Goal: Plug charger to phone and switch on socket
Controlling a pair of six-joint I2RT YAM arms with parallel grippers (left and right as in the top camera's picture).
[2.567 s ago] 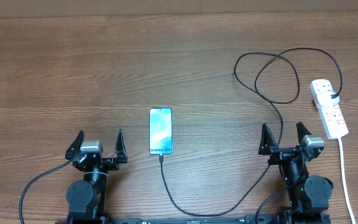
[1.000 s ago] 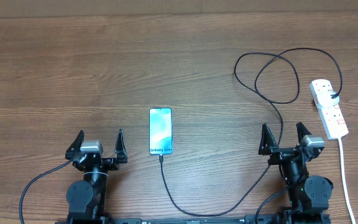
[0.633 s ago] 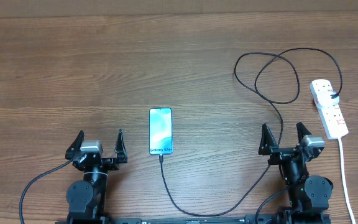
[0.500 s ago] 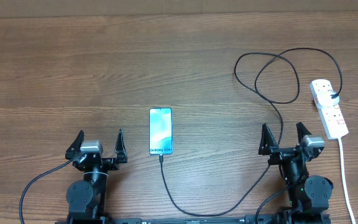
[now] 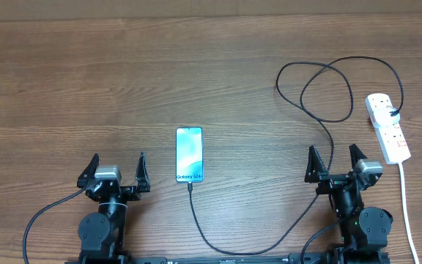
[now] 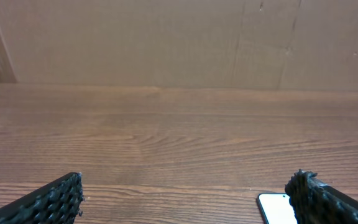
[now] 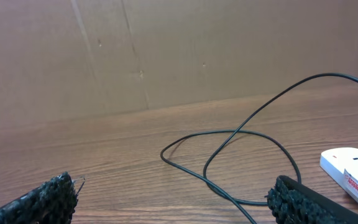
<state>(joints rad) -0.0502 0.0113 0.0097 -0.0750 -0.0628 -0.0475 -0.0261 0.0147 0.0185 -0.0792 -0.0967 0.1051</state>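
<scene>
Wood table (image 5: 86, 73), phone (image 5: 189, 154) between left fingers (image 5: 142, 170) and right fingers (image 5: 312, 166), both spread, empty

You see the phone (image 5: 189, 154) flat on the surface, screen up and lit blue-teal, long axis running near to far, "Galaxy S24" text at its near end. The charger (image 5: 190, 194) is a thin black cable: one end meets the phone's near edge, then it sweeps near, curves right, climbs far and crosses itself in loose loops before reaching the socket (image 5: 387, 127). The socket is a white strip with red switches, lying far right and slightly angled, with the charger's white plug seated in its far half. You can't read the switch state.
</scene>
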